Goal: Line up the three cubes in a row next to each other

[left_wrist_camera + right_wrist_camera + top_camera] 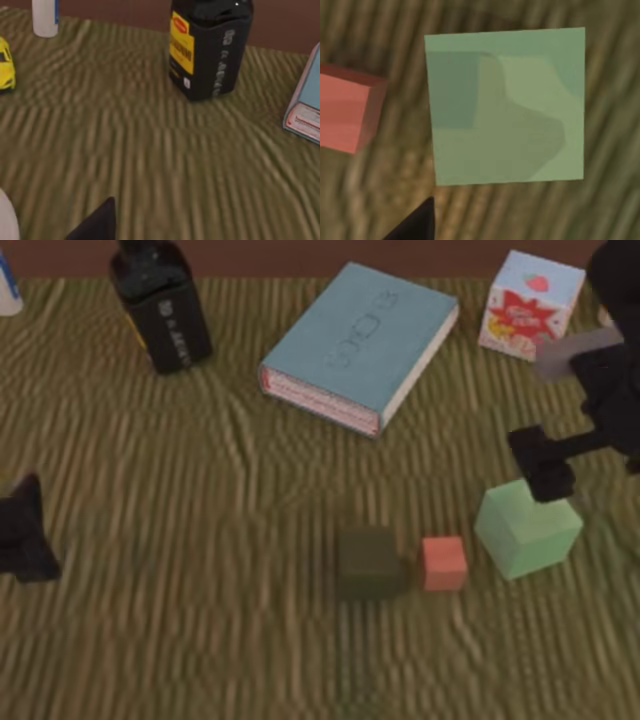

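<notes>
Beneath right hand (545,475): light green cube (528,530).

white bottle (6,285) cut by left edge, yellow toy car (5,65) half cropped

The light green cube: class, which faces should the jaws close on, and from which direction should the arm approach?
Come straight down from above onto the light green cube and close on two opposite upright faces. Its top lies flat and open. Prefer the pair running towards the salmon-red cube, which sits close, so neither finger must enter that gap. The right gripper hangs over its far edge.
</notes>
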Robot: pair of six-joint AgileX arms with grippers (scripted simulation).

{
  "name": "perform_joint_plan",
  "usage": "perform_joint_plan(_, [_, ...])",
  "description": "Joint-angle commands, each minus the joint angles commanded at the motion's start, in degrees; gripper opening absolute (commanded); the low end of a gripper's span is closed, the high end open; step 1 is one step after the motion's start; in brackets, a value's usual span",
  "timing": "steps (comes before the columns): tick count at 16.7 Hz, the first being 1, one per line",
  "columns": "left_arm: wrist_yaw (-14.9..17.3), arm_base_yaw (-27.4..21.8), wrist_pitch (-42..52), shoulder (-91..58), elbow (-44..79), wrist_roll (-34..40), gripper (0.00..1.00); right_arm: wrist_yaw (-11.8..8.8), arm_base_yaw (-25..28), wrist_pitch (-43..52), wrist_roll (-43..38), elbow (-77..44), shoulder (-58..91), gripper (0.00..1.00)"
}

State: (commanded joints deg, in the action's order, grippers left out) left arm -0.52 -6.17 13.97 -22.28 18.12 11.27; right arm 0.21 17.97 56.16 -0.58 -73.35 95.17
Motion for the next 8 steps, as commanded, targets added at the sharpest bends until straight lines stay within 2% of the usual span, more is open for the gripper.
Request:
perform_joint_plan(4, [0.3, 5.1, -9.4, 15.7, -12.6, -7.6, 1.0, -0.1, 2.4, 6.9, -0.1, -10.2, 12.2, 1.0])
perform_joint_plan(8, [0.5, 7.3, -13.9, 22.2, -18.0, -11.2, 1.0, -0.1, 3.4, 9.7, -0.2, -14.8, 17.1, 1.0])
